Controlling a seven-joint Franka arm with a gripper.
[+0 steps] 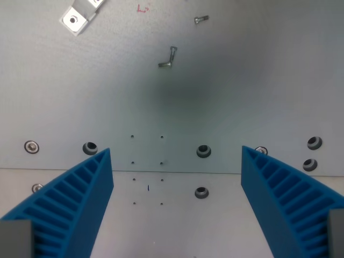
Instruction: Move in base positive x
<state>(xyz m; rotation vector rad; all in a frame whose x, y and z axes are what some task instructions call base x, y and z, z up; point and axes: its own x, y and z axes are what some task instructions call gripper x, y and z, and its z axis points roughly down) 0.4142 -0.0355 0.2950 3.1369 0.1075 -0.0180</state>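
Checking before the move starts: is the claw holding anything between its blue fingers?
No, the claw is open, and between its blue fingers only the bare grey plate shows.

1. A small red handwritten mark (142, 8) stands on the grey counter (242, 80), near the top edge of the wrist view and toward the wrist view's right of the metal bracket (78, 17). It looks like an "L" followed by a short stroke or two, but it is too small and faint to read with certainty.
2. A short dark blue pen stroke (148, 188) stands on the counter well below the red mark; it forms no legible character.
3. No other text, label, brand or number can be read.
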